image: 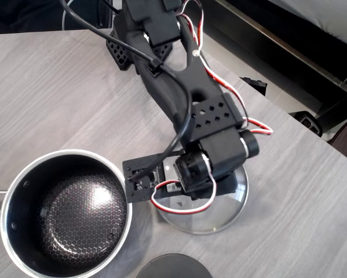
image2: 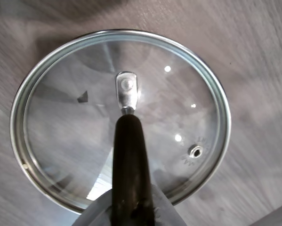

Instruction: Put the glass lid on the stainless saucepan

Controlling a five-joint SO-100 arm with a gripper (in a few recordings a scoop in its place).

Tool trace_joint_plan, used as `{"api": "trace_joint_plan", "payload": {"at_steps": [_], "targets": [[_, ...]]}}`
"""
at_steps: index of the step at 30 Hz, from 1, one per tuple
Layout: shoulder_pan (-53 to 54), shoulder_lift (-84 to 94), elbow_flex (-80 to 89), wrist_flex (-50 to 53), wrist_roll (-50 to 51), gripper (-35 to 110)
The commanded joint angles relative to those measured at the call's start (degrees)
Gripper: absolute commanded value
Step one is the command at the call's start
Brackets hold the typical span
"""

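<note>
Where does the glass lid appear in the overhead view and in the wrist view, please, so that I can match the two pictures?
Overhead view: the glass lid lies on the table at lower centre-right, right of the stainless saucepan, mostly covered by the arm's wrist.
Wrist view: the lid spans most of the picture, its black handle running from the centre down to the bottom edge.
Shared landmark: the grey wood-grain table beneath the lid.

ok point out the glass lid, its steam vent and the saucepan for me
glass lid (image2: 75,141): wrist view, on the clear glass left of the handle
steam vent (image2: 195,151): wrist view, on the small metal-ringed hole near the lid's right rim
stainless saucepan (image: 69,223): overhead view, on its black honeycomb inside
</note>
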Motion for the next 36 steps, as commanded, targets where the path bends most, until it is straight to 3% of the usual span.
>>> {"api": "trace_joint_plan", "payload": {"at_steps": [1,7,19,36], "targets": [[-0.62,0.44,-2.64,0.35,0.35,0],[-0.97,1.67,-8.70,3.08,0.62,0],[-1.76,22.76,-14.77,3.16,-1.93,0],[28.92,34.19,-18.02,3.16,-13.62,0]]}}
